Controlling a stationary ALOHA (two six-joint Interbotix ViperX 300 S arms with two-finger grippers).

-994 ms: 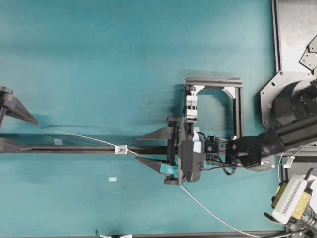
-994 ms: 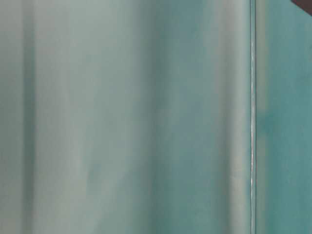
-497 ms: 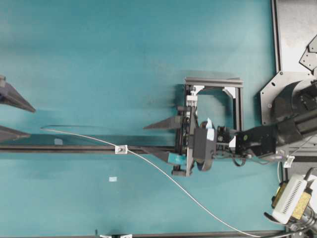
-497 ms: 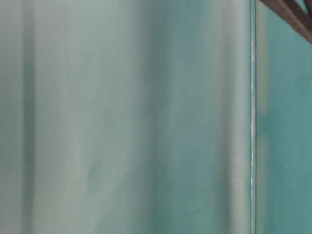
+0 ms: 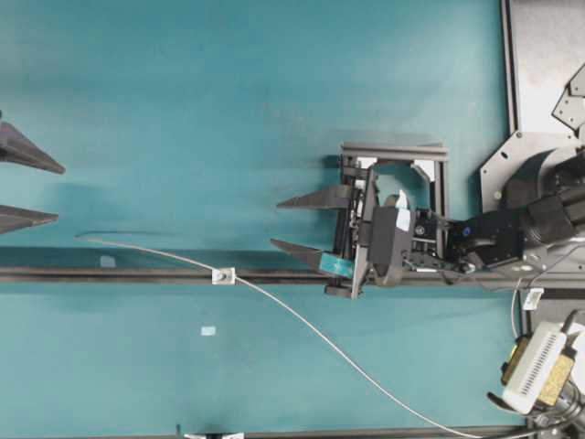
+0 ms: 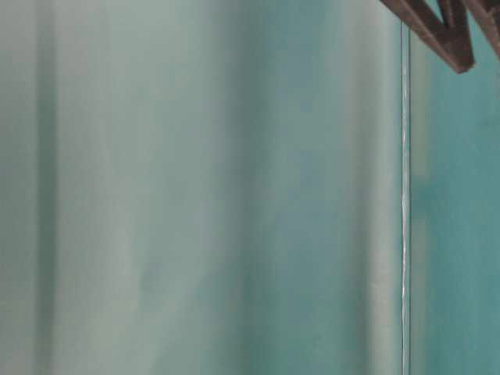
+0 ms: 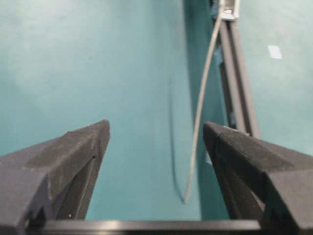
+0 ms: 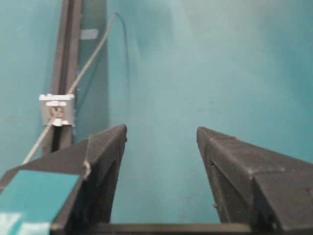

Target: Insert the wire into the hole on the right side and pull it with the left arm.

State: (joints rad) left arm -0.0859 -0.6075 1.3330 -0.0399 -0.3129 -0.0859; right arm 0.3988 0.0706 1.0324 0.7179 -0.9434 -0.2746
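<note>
Your wire (image 5: 302, 322) is threaded through the hole (image 5: 222, 274); both grippers, left (image 5: 23, 187) and right (image 5: 297, 222), gape empty; pulling is done.

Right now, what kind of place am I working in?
Likely a lab test bench: a teal tabletop, a black rail with a small metal tab threaded by a wire, and two robot grippers.
</note>
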